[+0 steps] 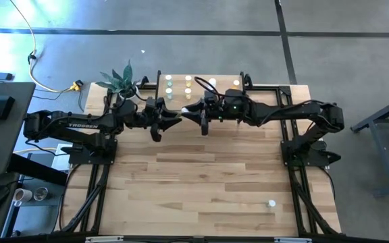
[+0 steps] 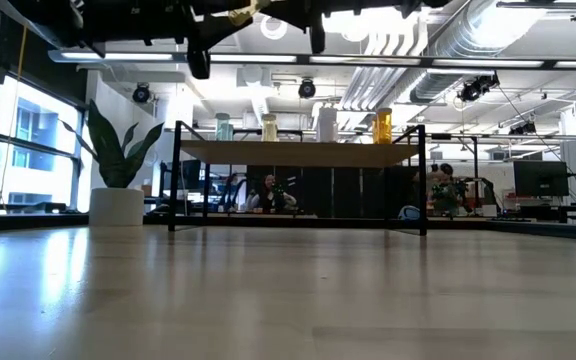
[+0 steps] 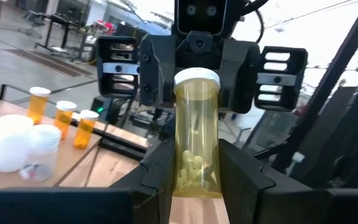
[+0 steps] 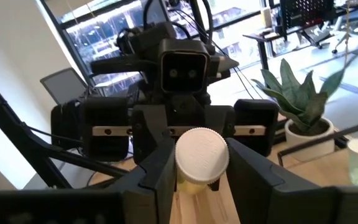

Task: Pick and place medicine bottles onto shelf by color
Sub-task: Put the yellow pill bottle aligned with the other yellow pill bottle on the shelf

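Above the table, just in front of the shelf (image 2: 298, 153): a mid-air handover of one yellow medicine bottle (image 3: 197, 143). The left gripper (image 3: 196, 158) is clenched on the bottle's lower body. The right gripper (image 4: 197, 163) faces it nose to nose and surrounds the capped end, and it has already clamped.

Hazards, as judged from this pose:
- If you release the left gripper and the right one does not hold firmly, the bottle will likely fall to the tabletop and roll.
- If both grippers squeeze while either arm shifts, the bottle may twist out of line or the cap may be strained.
- The two grippers sit very close together, so a small sideways error could knock them into each other.

The bottle is a translucent yellow cylinder with a white ribbed cap. Pale pills are heaped at the end nearest the left gripper.

On the shelf the green (image 2: 224, 127), yellow (image 2: 269, 127), white (image 2: 327, 124) and orange (image 2: 383, 125) bottles stand upright in separate groups. One stray bottle (image 1: 271, 203) remains on the table, well apart.
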Tool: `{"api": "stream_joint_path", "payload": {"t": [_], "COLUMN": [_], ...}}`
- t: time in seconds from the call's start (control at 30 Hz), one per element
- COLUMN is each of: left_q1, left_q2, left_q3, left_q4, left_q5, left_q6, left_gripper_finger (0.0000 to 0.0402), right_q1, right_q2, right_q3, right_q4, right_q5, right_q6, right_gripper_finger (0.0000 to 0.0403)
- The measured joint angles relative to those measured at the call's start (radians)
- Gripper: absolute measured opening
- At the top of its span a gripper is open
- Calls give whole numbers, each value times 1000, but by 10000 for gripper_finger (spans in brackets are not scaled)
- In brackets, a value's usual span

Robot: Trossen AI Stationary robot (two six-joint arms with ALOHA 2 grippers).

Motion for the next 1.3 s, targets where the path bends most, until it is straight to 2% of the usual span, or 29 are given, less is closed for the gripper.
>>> {"api": "stream_joint_path", "payload": {"t": [0.13, 0.4, 0.57, 0.8, 1.07, 1.3], "left_q1": [0, 1, 1, 43, 124, 174], "left_q2": [0, 1, 1, -12, -101, -191], "left_q3": [0, 0, 0, 0, -1, -1], "left_q4": [-31, -107, -131, -168, -237, -355], "left_q5": [-24, -53, -116, -100, -100, -100], "left_q6": [31, 39, 40, 20, 14, 18], "left_gripper_finger": [109, 181, 213, 214, 202, 202], "right_q1": [-11, -43, -74, -134, -162, -156], "right_q2": [1, 0, 0, 0, 0, 16], "right_q3": [0, 0, 0, 5, 163, 180], "right_q4": [-26, -21, -32, -74, -403, -438], "right_q5": [0, 0, 0, 10, 90, 96], "right_q6": [0, -1, -29, -125, -300, -375], "right_gripper_finger": [116, 116, 116, 116, 116, 116]}}
